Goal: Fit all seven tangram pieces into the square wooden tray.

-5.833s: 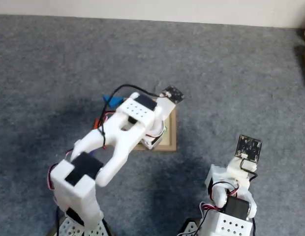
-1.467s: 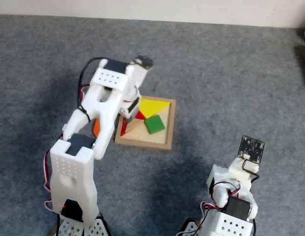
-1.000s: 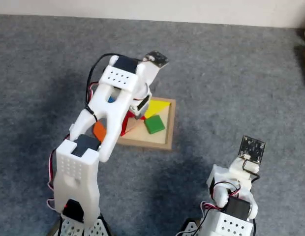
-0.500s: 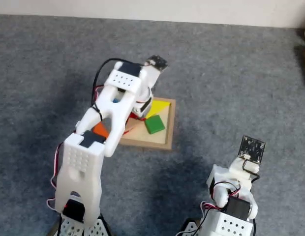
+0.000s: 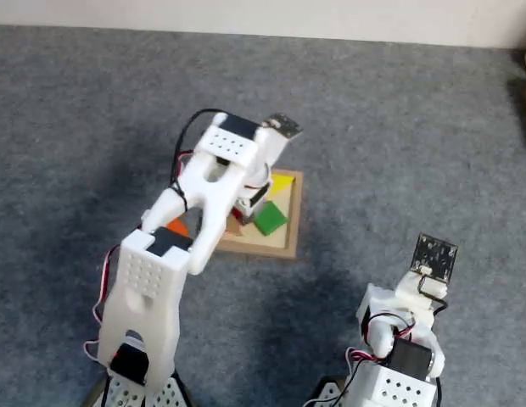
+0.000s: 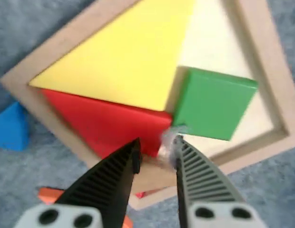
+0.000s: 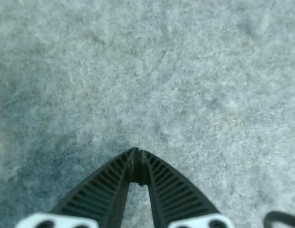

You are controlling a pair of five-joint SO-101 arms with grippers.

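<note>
Left wrist view has the left claw (image 6: 157, 146) hanging parted and empty over one edge of the square wooden tray (image 6: 257, 47). Inside the tray lie a yellow triangle (image 6: 123, 61), a red triangle (image 6: 104, 123) touching it, and a green square (image 6: 211, 102). A blue piece (image 6: 12, 127) and an orange piece (image 6: 52, 194) lie just outside on the grey desk (image 7: 185, 71), and the right claw (image 7: 138, 166) is clenched on nothing above the desk, well apart from the tray.

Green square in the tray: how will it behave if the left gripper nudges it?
Probably rigid: the green square shows thick, crisp edges like a solid block. Flat and low, so it should slide rather than roll or tip. The rim of the tray would likely stop it.
</note>
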